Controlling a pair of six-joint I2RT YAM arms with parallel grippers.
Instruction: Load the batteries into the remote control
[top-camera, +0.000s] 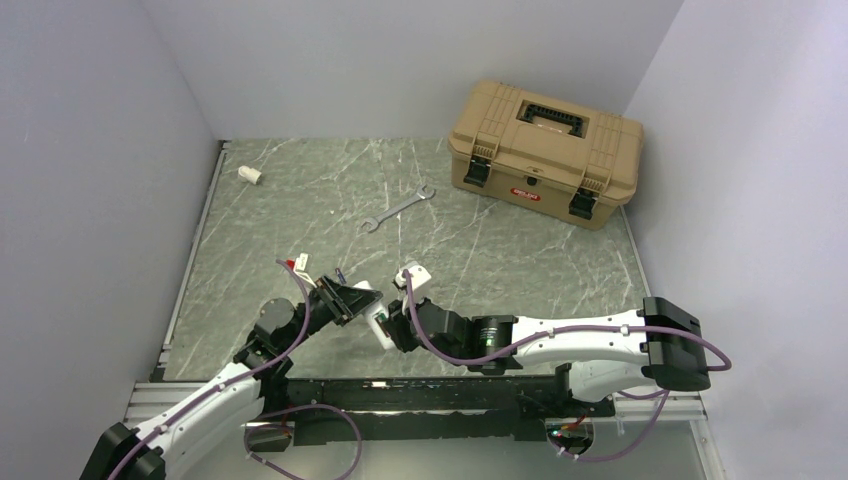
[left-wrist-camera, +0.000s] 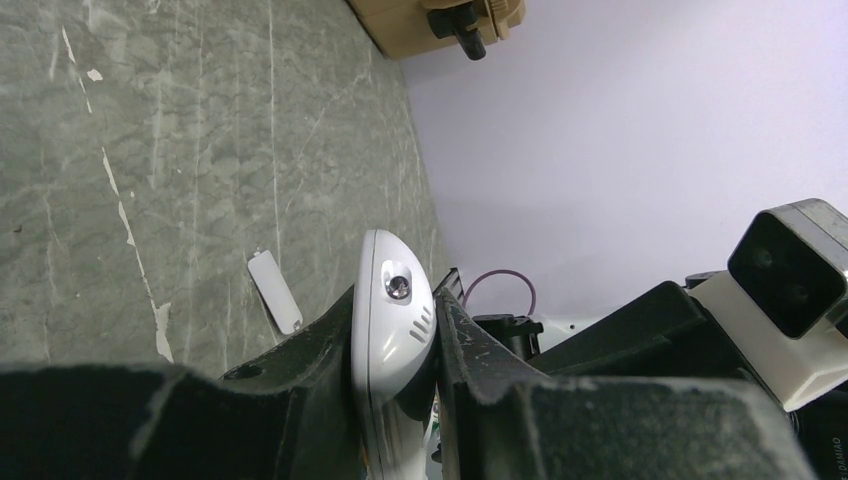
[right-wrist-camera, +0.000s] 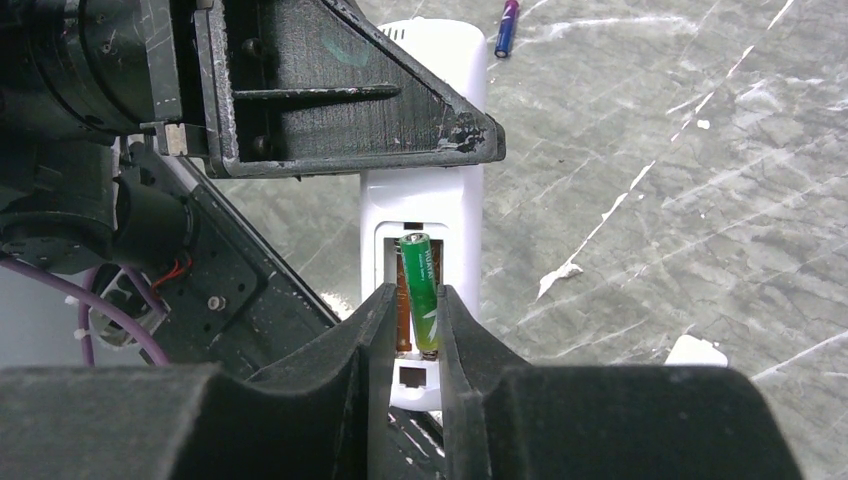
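Note:
My left gripper (top-camera: 362, 300) is shut on the white remote control (top-camera: 378, 318) and holds it above the table, recess facing the right arm; its rounded end sits between the jaws in the left wrist view (left-wrist-camera: 392, 320). My right gripper (right-wrist-camera: 415, 310) is slightly open around the green battery (right-wrist-camera: 422, 285), which stands tilted in the remote's (right-wrist-camera: 420, 195) open recess, lower end near the spring. The dark blue-purple battery (right-wrist-camera: 507, 27) lies on the table beyond the remote, also in the top view (top-camera: 343, 274).
A small loose white tab (left-wrist-camera: 275, 292) lies on the table by the remote, also in the right wrist view (right-wrist-camera: 695, 350). A metal wrench (top-camera: 396, 209) lies mid-table, a tan toolbox (top-camera: 545, 150) at the back right, a white tube stub (top-camera: 249, 174) back left.

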